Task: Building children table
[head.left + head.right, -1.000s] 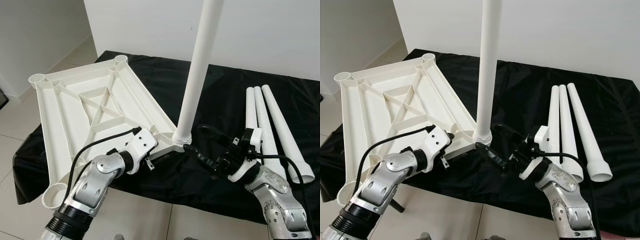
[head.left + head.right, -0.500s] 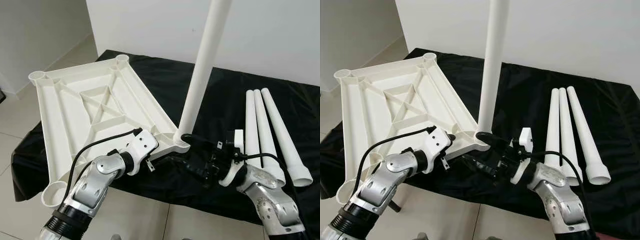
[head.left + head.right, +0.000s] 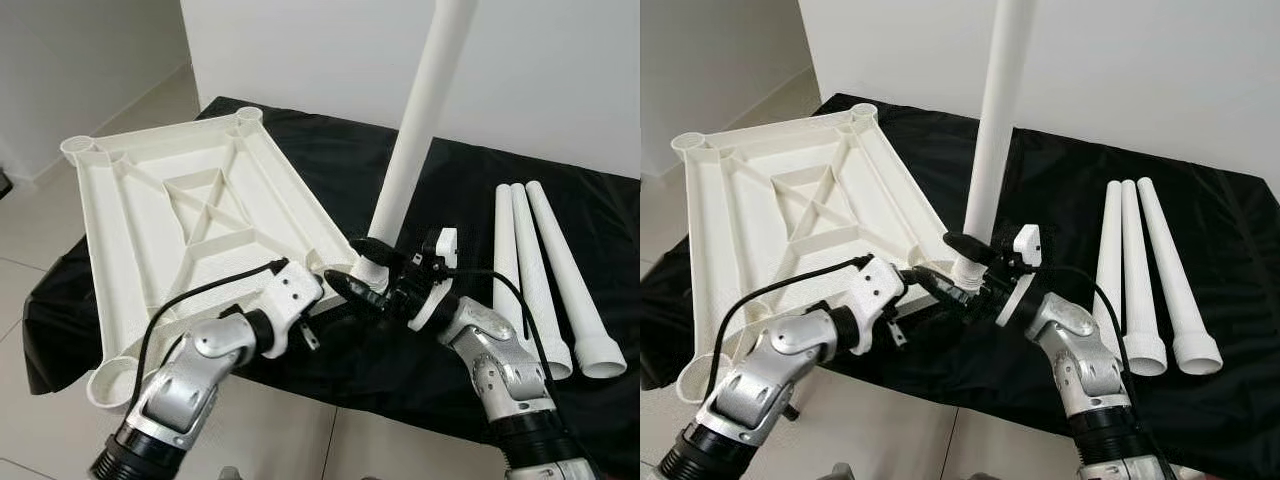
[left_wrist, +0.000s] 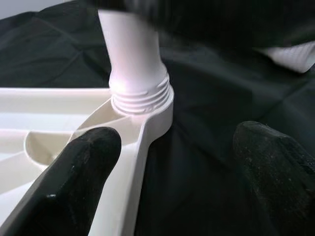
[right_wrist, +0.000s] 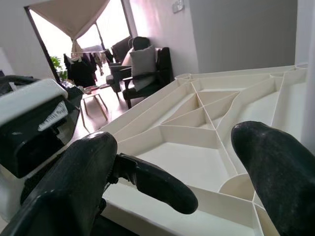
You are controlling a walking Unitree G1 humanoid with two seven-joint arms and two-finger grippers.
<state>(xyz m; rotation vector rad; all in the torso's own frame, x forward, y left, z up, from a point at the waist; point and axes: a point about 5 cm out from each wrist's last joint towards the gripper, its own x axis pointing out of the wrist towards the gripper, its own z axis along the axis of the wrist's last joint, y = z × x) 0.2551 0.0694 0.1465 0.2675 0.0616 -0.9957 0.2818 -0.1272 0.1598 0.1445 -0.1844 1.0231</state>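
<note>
Left eye view shows the upturned white tabletop on the black cloth, ribs facing up. At its near corner socket a tall leg stands upright, its threaded collar seated in the socket. Three spare legs lie well apart from that corner. The right gripper is in front of the leg, fingers apart, not clamped. The left gripper, also spread, faces the same corner. The leg-fitting step looks nearly done; next, probably, fetching a spare leg for another socket.
</note>
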